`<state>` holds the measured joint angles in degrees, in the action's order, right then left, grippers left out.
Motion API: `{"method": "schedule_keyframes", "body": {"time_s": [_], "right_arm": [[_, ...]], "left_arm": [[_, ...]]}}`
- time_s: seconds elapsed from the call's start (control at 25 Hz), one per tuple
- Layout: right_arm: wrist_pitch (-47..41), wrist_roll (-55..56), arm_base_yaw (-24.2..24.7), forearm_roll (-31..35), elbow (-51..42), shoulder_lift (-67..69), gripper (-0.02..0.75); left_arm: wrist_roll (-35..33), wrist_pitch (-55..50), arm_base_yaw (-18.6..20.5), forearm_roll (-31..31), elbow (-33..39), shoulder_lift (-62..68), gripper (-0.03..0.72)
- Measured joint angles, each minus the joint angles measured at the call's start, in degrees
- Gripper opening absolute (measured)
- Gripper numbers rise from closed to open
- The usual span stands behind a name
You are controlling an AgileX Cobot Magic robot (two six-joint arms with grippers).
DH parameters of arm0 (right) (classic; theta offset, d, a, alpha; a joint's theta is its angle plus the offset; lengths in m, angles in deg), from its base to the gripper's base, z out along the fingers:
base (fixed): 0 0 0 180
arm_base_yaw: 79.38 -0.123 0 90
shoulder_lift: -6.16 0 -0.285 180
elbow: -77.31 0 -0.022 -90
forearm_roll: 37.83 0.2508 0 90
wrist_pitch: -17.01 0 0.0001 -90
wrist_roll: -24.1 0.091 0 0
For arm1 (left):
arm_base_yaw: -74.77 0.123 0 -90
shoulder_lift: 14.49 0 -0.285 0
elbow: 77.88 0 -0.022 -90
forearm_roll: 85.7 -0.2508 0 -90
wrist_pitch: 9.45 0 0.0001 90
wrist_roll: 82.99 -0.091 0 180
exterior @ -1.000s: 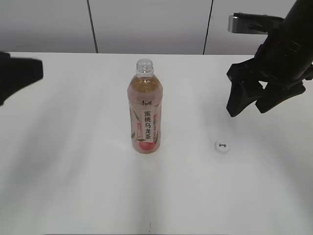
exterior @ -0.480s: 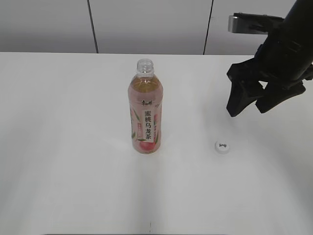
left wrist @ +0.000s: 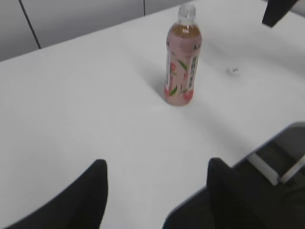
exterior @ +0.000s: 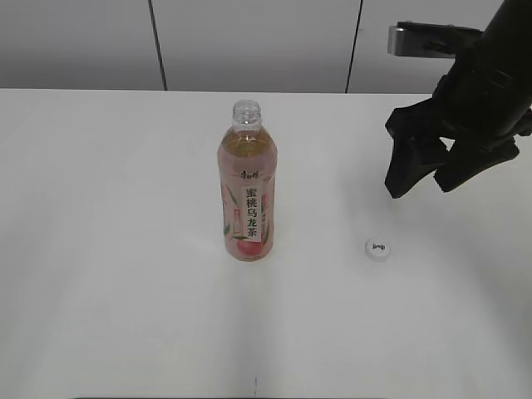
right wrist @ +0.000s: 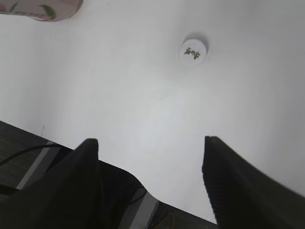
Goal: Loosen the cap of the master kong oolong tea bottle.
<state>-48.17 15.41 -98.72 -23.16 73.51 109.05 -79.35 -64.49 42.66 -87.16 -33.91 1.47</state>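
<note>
The master kong oolong tea bottle (exterior: 246, 189) stands upright mid-table with its neck bare; it also shows in the left wrist view (left wrist: 182, 59), and its base shows in the right wrist view (right wrist: 43, 9). The white cap (exterior: 378, 248) lies on the table to the bottle's right, logo up, also in the right wrist view (right wrist: 193, 50) and left wrist view (left wrist: 233, 71). My right gripper (exterior: 422, 187) hangs open and empty above the table, up and right of the cap; in its own view (right wrist: 150, 143) the jaws stand wide. My left gripper (left wrist: 157, 167) is open and empty, out of the exterior view.
The white table (exterior: 125, 249) fills the scene, with grey wall panels (exterior: 249, 41) behind. Its front edge (left wrist: 248, 152) lies near my left gripper, with a metal frame below.
My left gripper, at the left edge one second ago, has drawn out of the exterior view. The cap's logo has not turned. The bottle and right gripper stay put.
</note>
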Motion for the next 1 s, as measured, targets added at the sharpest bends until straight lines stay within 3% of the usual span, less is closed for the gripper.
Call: {"method": "schedule_keyframes", "body": {"time_s": [0.8,1.0], "right_arm": [[-0.3,0.0,0.0,0.5,0.0,0.0,0.512],[-3.5,1.8,0.0,-5.5,-0.2,-2.0,0.512]], "left_arm": [[-2.7,-3.4,0.0,0.7,1.3,-2.3,0.403],[-2.7,-3.4,1.1,0.8,1.3,-2.3,0.396]]}}
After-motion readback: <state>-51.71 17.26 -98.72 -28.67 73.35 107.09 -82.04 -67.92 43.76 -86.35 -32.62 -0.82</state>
